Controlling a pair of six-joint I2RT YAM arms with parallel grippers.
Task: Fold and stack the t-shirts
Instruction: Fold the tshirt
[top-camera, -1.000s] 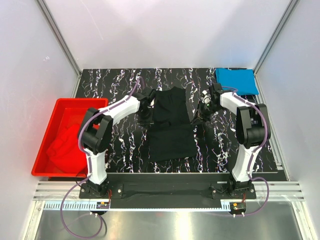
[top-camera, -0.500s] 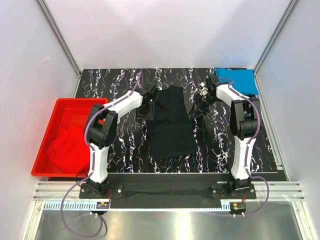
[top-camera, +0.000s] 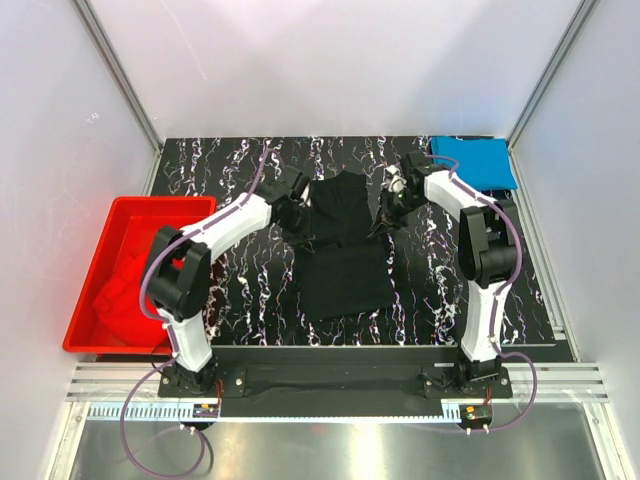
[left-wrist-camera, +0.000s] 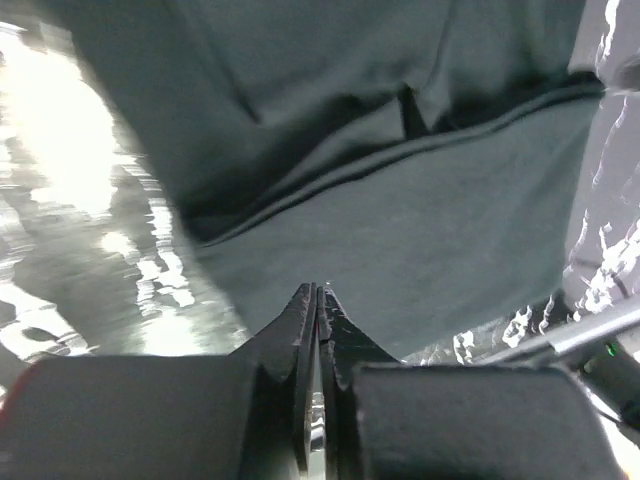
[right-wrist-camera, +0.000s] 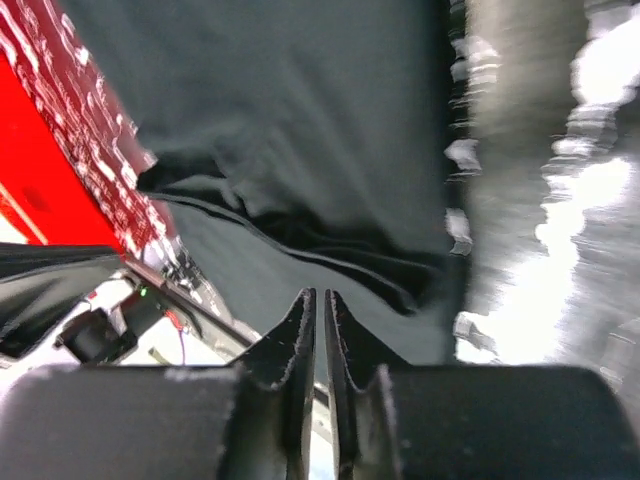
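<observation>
The black t-shirt (top-camera: 340, 260) lies partly folded on the table, well right of the red tub (top-camera: 138, 206). The left gripper (top-camera: 298, 215) is at the shirt's tub-side edge, the right gripper (top-camera: 385, 213) at its far edge. Both claws are pinched narrow, and a grip on cloth is unclear. The red t-shirt (top-camera: 125, 292) sits inside the tub; the blue t-shirt (top-camera: 473, 162) lies farthest from it.

left claw (left-wrist-camera: 316, 296): closed | black t-shirt (left-wrist-camera: 420, 200): creased, at claw tips | table (left-wrist-camera: 70, 250): marbled

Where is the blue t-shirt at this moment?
In the top external view the blue t-shirt lies folded at the table's far right corner, beyond the right gripper and apart from the black t-shirt spread mid-table.
</observation>
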